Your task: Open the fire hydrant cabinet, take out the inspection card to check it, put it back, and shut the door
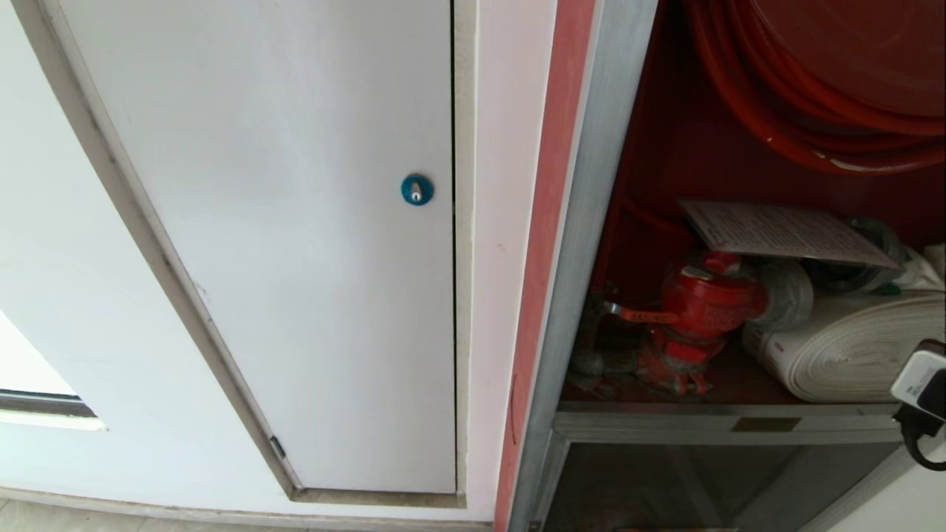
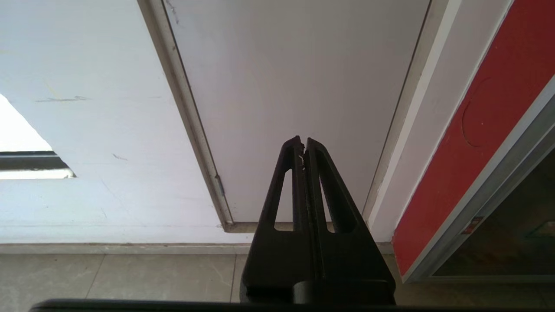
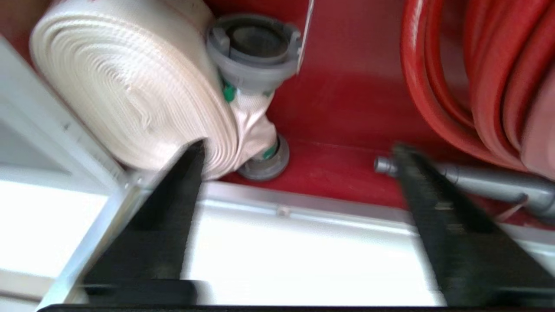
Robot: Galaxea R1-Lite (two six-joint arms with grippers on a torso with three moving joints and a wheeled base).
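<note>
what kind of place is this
Probably a corridor or utility area of a building: an open fire hydrant cabinet set in a white wall, holding a red hose reel, beside a plain white service door.

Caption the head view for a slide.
Open red-lined fire hydrant cabinet: white sleeved inspection card lying atop red valve beside white rolled hose.

cabinet opening: the fire hydrant cabinet [image 1: 602,244] stands open; my right gripper is at its right side.
floor, left corner: red valve [image 1: 702,310] fills it.
floor, right side: rolled white hose [image 1: 850,347] with grey coupling [image 3: 253,52].
above the valve: inspection card [image 1: 783,233] lies across it.
upper right: red hose reel [image 1: 828,81] crowds the top.
free gap: bare red floor [image 3: 342,169] between white hose and reel.
</note>
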